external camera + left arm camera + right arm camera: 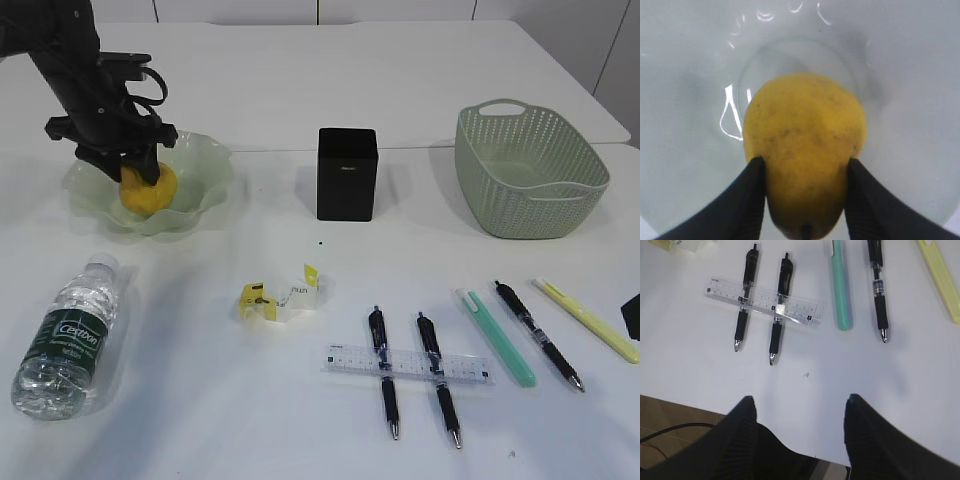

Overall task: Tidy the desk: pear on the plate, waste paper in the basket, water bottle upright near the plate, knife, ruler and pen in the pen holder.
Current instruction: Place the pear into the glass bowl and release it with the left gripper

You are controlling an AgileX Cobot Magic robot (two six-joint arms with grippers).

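We find the left gripper [802,175] jaws pinching the pear [148,188] over the plate [205,160] at the white surface's [300,420] far left; right gripper [800,407] jaws spread. A ruler [408,364] lies across two pens [383,370] near the front edge.

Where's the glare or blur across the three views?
Left wrist view: bright streaks of glare on the plate, pear blurred. Exterior view: even light, soft shadows, highlights on the water bottle. Right wrist view: pens crisp, near fingers slightly soft.

Pens [387,372] under ruler [408,365].
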